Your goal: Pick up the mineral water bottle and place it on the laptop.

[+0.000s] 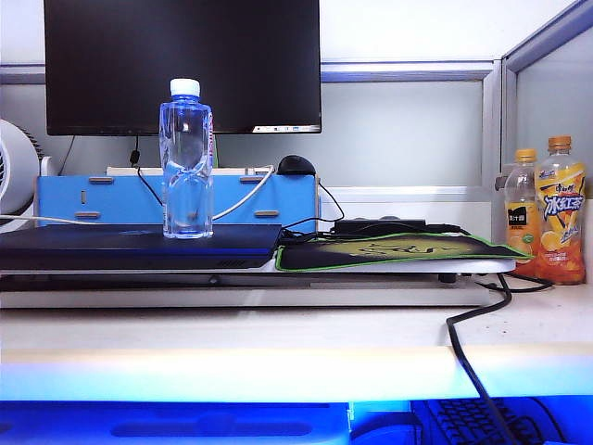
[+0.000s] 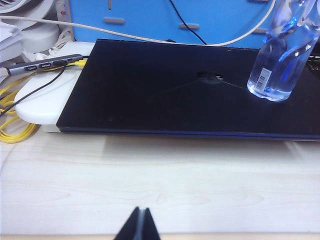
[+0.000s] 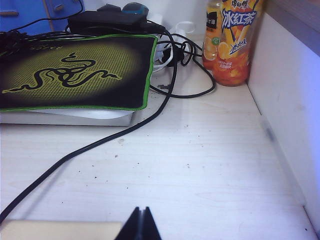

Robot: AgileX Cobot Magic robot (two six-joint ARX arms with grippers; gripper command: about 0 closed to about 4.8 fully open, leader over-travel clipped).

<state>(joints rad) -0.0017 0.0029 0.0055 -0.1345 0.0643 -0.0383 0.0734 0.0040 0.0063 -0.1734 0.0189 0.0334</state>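
The mineral water bottle (image 1: 186, 162), clear with a white cap and pinched waist, stands upright on the closed dark laptop (image 1: 111, 248). In the left wrist view the mineral water bottle (image 2: 280, 60) rests on the right part of the laptop (image 2: 175, 95) lid. My left gripper (image 2: 139, 211) is shut and empty, low over the pale desk in front of the laptop. My right gripper (image 3: 139, 210) is shut with nothing in it, over the desk near the mouse mat (image 3: 75, 72). Neither gripper shows in the exterior view.
Two orange-capped juice bottles (image 1: 548, 213) stand by the right partition. A green-edged mouse mat (image 1: 389, 250) lies beside the laptop, with black cables (image 3: 150, 110) trailing over the desk. A black monitor (image 1: 181, 65) and a blue organiser (image 1: 176, 199) stand behind. Yellow cable (image 2: 12, 127) and a hub (image 2: 42, 65) lie left of the laptop.
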